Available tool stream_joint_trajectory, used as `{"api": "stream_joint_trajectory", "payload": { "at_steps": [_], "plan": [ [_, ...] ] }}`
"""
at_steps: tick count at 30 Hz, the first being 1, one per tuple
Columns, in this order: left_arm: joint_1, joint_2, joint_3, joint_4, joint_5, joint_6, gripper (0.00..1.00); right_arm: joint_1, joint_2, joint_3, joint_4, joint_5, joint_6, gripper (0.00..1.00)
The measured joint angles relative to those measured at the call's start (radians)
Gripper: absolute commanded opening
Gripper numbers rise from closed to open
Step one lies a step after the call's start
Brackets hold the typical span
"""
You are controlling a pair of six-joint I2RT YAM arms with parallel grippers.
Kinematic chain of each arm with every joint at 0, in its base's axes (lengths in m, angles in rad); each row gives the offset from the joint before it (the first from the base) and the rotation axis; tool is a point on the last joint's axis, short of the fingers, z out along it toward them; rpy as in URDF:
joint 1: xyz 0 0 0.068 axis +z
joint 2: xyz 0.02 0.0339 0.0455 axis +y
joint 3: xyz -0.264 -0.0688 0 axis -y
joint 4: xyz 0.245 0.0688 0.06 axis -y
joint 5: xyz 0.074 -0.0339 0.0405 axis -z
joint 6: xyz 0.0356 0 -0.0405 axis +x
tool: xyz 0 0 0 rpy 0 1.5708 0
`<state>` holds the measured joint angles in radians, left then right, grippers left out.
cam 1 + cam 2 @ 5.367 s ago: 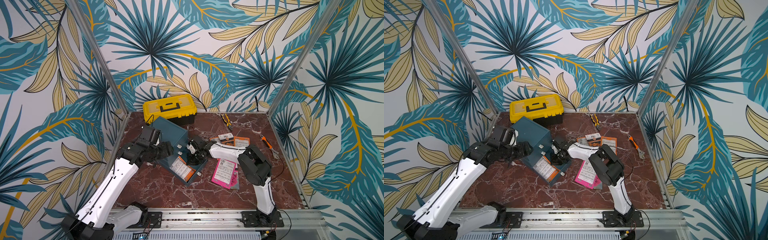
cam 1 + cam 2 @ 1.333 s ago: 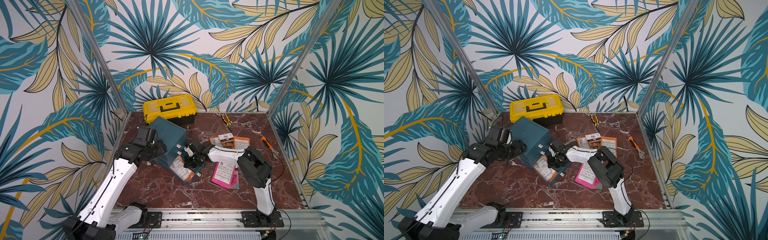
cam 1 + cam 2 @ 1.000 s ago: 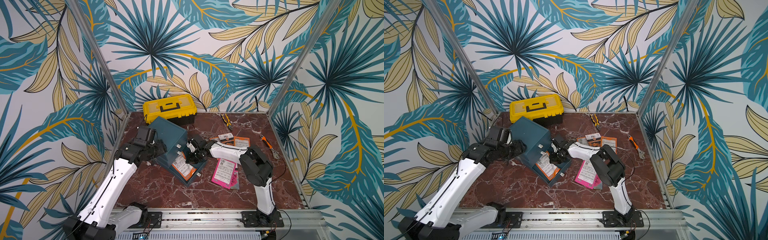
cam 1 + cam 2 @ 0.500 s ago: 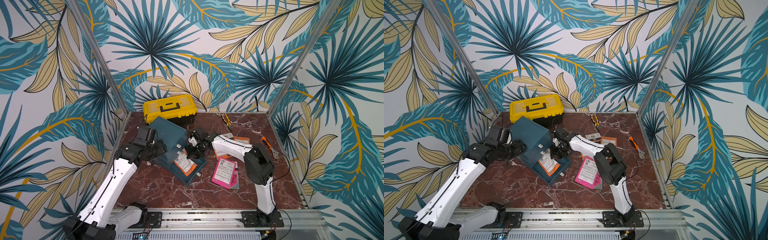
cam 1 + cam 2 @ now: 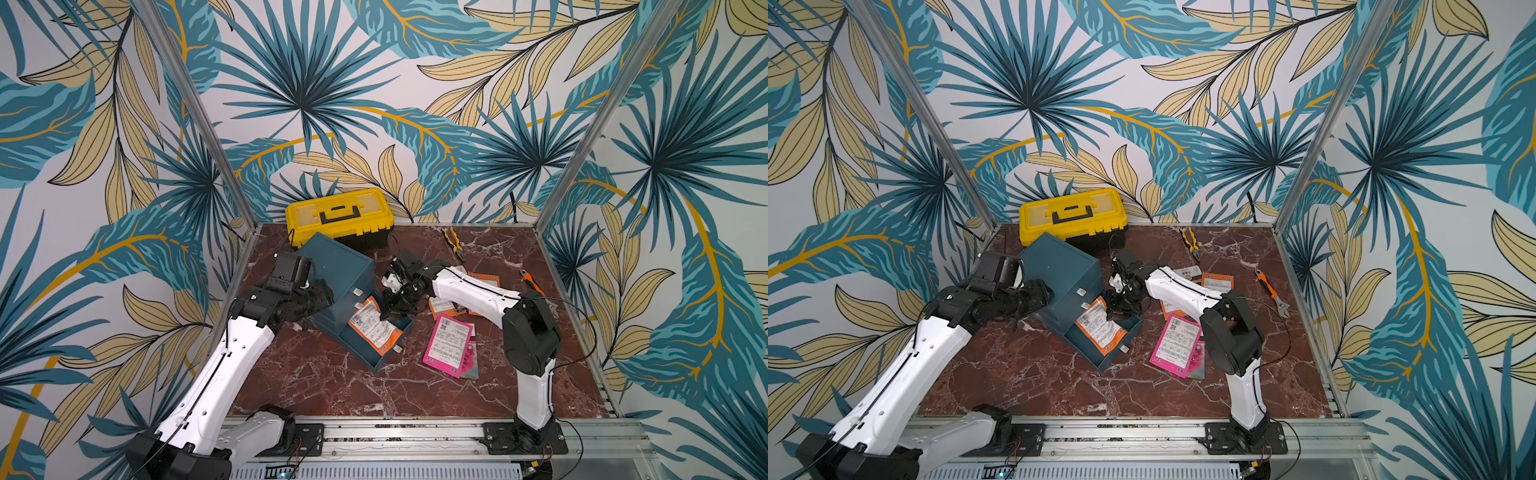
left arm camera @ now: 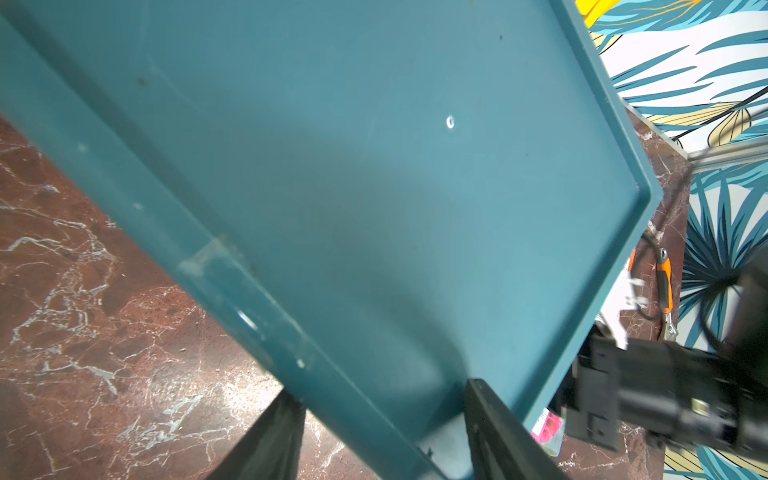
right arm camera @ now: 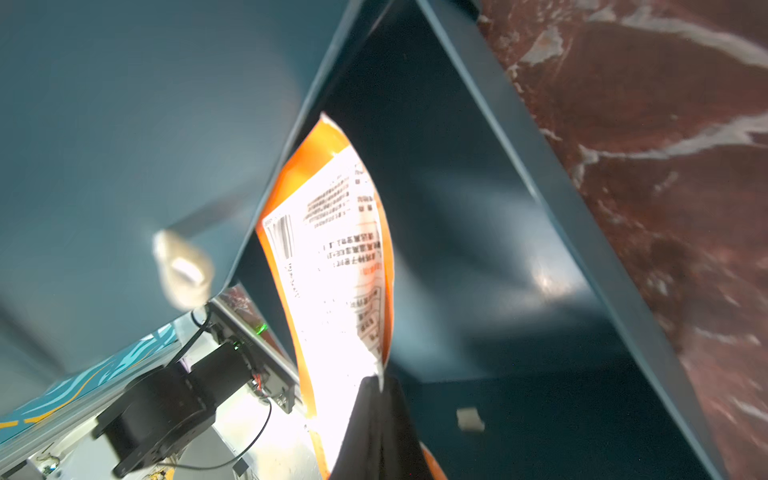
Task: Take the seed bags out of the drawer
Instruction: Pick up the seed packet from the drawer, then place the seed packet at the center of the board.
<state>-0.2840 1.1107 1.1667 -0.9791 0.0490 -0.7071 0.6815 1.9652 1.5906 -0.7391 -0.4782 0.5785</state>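
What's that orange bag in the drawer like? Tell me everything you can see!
The orange bag is a flat, shiny packet with a white printed label and a barcode facing up. It bends in a soft curve, so it looks thin and floppy. It sits slanted in the open drawer of the teal cabinet, with the end by the cabinet raised. The right hand is shut on the middle of one long edge, pinching it. Its other side is hidden.

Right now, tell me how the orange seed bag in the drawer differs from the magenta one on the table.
The orange seed bag is orange-edged, the magenta seed bag pink-edged. The orange seed bag is in the drawer, bowed, pinched in the fingers of the right gripper; the magenta seed bag lies flat on the table, untouched. Both show white printed backs.
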Motion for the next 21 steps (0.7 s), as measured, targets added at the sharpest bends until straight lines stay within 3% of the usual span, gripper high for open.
{"api": "stream_joint_trajectory", "payload": {
  "at_steps": [11,21],
  "plan": [
    [0.000,0.000,0.000,0.000,0.001,0.000,0.64,-0.075,-0.140,-0.130,-0.042,0.018,-0.042,0.00],
    [0.000,0.000,0.000,0.000,0.004,0.003,0.64,-0.256,-0.420,-0.285,-0.060,0.110,-0.083,0.00]
  ]
}}
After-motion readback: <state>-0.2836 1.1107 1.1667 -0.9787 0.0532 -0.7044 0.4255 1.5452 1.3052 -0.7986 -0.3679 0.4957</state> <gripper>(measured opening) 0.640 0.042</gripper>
